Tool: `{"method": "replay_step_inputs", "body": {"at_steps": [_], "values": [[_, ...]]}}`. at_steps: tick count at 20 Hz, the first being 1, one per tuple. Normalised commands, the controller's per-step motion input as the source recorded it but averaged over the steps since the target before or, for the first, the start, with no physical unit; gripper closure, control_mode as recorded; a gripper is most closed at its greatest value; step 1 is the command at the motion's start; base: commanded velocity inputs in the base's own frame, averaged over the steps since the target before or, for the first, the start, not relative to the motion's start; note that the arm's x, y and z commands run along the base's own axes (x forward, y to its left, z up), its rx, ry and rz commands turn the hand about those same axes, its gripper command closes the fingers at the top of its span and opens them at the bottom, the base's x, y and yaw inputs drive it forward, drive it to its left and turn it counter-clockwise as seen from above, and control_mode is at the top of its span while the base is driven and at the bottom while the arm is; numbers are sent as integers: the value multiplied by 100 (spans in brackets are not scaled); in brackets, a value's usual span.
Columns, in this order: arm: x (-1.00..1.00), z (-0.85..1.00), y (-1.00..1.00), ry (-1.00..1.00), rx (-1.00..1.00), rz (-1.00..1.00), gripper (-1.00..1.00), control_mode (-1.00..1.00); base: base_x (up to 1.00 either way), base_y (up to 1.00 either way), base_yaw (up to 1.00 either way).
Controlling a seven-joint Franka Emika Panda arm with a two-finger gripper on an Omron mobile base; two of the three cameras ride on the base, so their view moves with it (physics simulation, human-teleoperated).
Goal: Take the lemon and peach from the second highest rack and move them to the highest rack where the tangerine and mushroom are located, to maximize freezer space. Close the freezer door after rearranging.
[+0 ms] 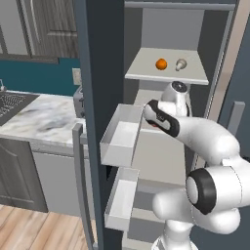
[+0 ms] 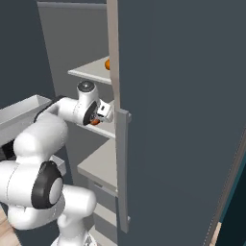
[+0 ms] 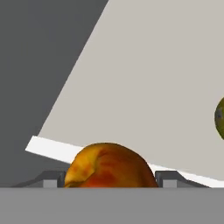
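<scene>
Peach [image 3: 108,166] sits between the hand's [image 3: 108,181] two fingertips [image 3: 168,178], which flank it closely; whether they actually pinch it I cannot tell. Beneath it lies the second rack [image 3: 144,87]. Lemon [image 3: 220,117] rests farther along, off to the hand's right. Tangerine [image 1: 161,64] and mushroom [image 1: 181,64] sit on the rack [image 1: 166,74] above the hand.

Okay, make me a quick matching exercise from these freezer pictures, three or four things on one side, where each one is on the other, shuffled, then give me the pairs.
Things:
1. tangerine
2. mushroom
3. peach
4. lemon

Places:
A. between the fingers of the tool
B. top rack, left of the two items there in the left base view
C. at the right edge of the hand view, on the rack
D. top rack, right of the two items there in the left base view

Pairs: 1-B, 2-D, 3-A, 4-C
</scene>
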Motion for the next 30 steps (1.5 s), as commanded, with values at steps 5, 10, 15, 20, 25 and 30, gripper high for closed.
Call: {"method": "replay_step_inputs", "body": {"at_steps": [5, 10, 15, 20, 25, 30], "values": [[-50, 72, 0, 3, 12, -15, 100, -100, 0, 0, 0], [-36, 76, 0, 2, 1, -15, 100, -100, 0, 0, 0], [-17, 65, 0, 0, 0, -14, 100, -100, 0, 0, 0], [-10, 64, 0, 0, 0, -10, 100, -100, 0, 0, 0], [-1, 62, 0, 0, -2, -6, 100, -100, 0, 0, 0], [-4, 46, 0, -1, -1, -2, 100, -100, 0, 0, 0]]}}
